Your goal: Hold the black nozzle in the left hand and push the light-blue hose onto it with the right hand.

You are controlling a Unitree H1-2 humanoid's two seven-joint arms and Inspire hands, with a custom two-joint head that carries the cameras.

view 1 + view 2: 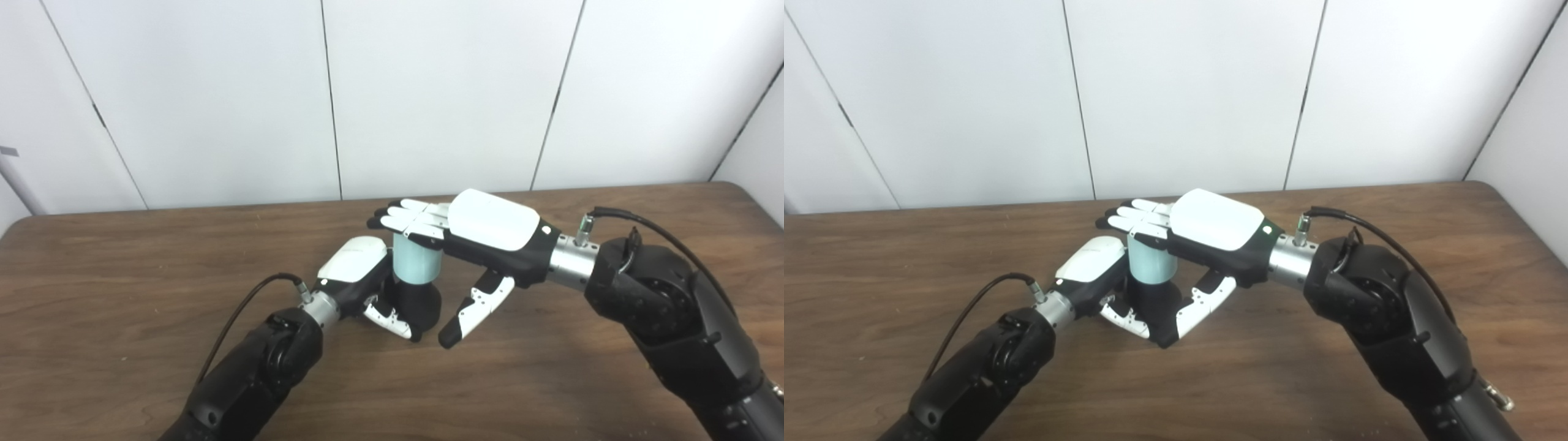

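Near the middle of the brown wooden table [122, 263], left hand [367, 282] wrapped around the black nozzle [422, 303], fingers curled about its dark body, thumb across the front. Upright on top of the nozzle, the light-blue hose [416, 260], a short pale cylinder, lower end meeting the black part; how far seated, impossible to tell. Right hand [484, 229] laid flat over the hose's top end, palm down, fingers [401, 217] stretched out straight and close together past the hose toward the left, not gripping anything. Right thumb [474, 309] hanging down and apart from the palm, just beside the nozzle on its right side, tip well above the tabletop. Behind the table, white wall panels [429, 92].
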